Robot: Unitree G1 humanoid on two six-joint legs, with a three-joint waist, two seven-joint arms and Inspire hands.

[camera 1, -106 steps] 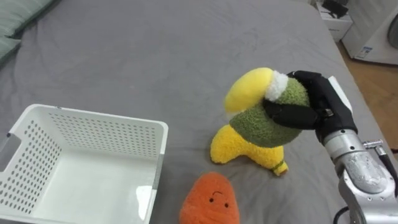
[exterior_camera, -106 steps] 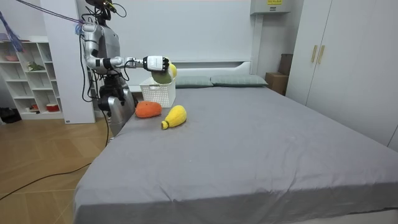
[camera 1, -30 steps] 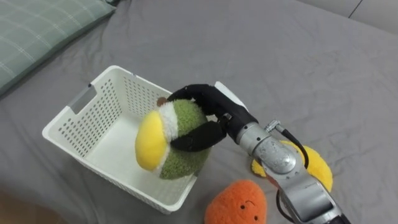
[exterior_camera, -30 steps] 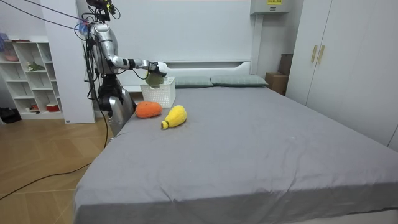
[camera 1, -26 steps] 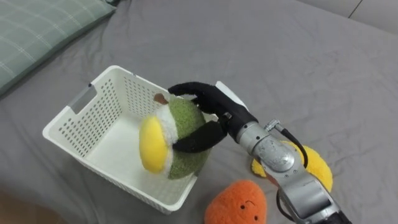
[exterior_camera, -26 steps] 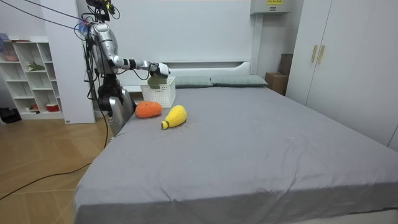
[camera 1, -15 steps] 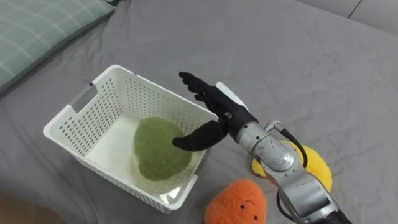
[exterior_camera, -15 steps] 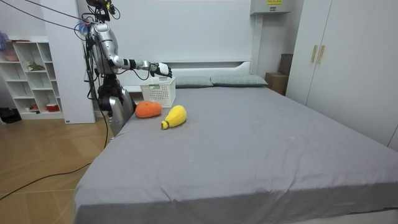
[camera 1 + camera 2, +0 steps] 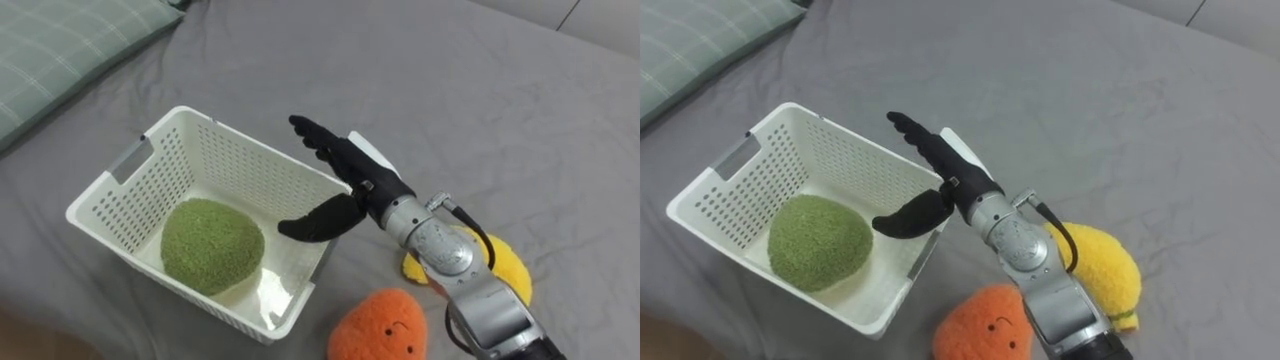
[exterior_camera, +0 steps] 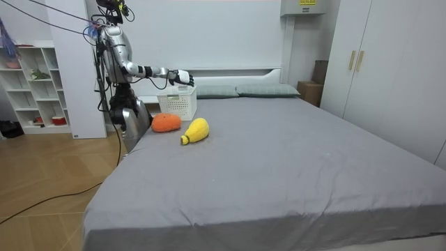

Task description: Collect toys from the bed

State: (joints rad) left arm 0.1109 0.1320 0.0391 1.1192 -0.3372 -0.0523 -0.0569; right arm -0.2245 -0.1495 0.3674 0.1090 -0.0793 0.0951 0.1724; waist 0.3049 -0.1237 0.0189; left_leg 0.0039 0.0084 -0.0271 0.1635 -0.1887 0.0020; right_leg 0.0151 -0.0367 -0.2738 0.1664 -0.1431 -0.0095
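Now that the green plush toy [image 9: 212, 245] has dropped from the grip and rolled toward the left half of the white basket [image 9: 250, 168], one toy counts as collected; a moment ago it still lay near the basket's middle. A checked pillow [image 9: 60, 45] lies well apart at the far left, so the basket's left side is unobstructed. The basket itself sits close to the near side of the bed [image 9: 470, 90], the side where the robot stands.

Above the basket's right rim hangs the right hand [image 9: 352, 180], fingers spread straight and thumb pointing down into the basket, holding nothing. It has barely moved since the release.

Two toys remain on the bed. The orange toy [image 9: 385, 325] lies just beside the basket's near right corner, below the forearm. The yellow toy [image 9: 512, 268] lies right of it, partly hidden behind the wrist. Both look within easy reach, I judge. Farther right and beyond, the grey cover is open, giving the arm plenty of room to swing back.
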